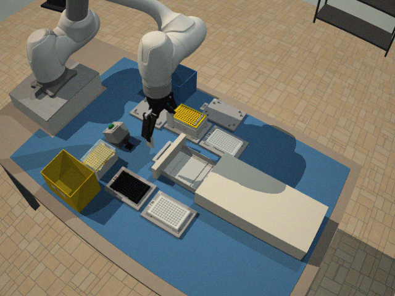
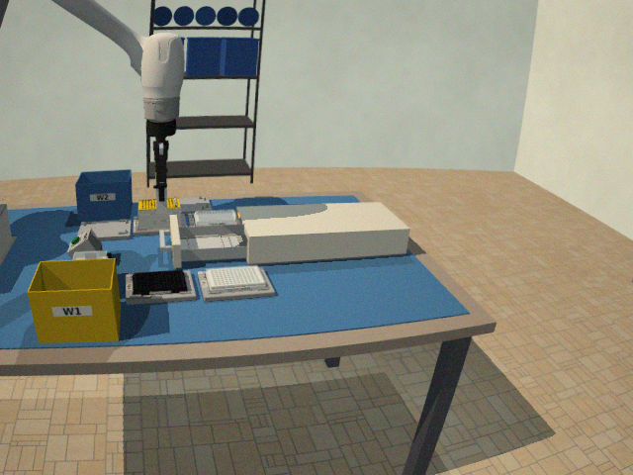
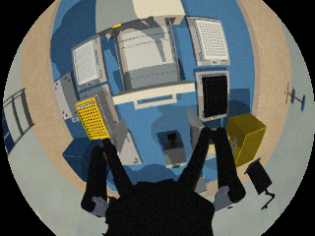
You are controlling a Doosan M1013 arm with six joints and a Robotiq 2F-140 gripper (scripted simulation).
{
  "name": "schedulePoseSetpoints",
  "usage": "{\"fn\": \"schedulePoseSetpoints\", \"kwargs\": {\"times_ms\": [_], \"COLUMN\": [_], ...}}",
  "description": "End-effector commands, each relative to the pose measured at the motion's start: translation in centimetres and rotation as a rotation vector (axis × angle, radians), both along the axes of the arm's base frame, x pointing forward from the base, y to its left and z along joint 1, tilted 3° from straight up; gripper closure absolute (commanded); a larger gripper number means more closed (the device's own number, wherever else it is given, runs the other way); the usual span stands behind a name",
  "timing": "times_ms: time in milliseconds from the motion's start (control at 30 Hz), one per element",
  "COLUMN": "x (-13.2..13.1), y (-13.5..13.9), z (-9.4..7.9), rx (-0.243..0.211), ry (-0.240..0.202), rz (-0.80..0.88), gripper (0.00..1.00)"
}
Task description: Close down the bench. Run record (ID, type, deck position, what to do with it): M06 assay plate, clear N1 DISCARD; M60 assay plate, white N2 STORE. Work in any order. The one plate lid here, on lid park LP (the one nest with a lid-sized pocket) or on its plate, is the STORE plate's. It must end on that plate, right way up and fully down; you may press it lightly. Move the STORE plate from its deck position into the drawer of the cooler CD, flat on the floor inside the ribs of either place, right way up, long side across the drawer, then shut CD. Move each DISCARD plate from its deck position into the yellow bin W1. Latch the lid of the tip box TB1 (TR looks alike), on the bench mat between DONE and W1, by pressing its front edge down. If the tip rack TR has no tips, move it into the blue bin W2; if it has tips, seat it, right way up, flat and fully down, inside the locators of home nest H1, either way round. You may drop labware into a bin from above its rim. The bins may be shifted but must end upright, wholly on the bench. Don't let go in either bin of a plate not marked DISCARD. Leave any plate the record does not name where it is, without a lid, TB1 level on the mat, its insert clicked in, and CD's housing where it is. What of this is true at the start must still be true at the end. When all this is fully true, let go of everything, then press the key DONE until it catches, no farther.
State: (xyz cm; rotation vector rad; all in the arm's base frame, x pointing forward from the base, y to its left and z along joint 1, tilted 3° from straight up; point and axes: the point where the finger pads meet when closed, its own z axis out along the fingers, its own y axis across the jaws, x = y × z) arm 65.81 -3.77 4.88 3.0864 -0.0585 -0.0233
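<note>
Jaws [image 1: 149, 134] spread wide and empty, hanging above the counter [image 1: 223, 254] between the DONE key [image 1: 110, 126] and the open drawer [image 1: 178, 165] of the cooler. The tip rack [image 1: 189, 118], yellow-topped on a pale body, stands just beside them on a grey nest, long axis running toward the blue bin [image 1: 184, 81].

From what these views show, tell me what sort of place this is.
Most likely a lab automation bench. Well plates sit in nests, such as the white plate on the blue bench mat. A yellow-topped tip rack stands beside the arm's open hand, and bins labelled W1 and W2 wait for waste.
</note>
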Motion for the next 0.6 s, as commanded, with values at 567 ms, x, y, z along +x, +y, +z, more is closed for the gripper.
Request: {"fn": "schedulePoseSetpoints", "kwargs": {"times_ms": [567], "x": [4.3], "y": [-5.5], "z": [0.5], "rx": [0.001], "ry": [0.001], "rz": [0.014], "gripper": [0.34]}}
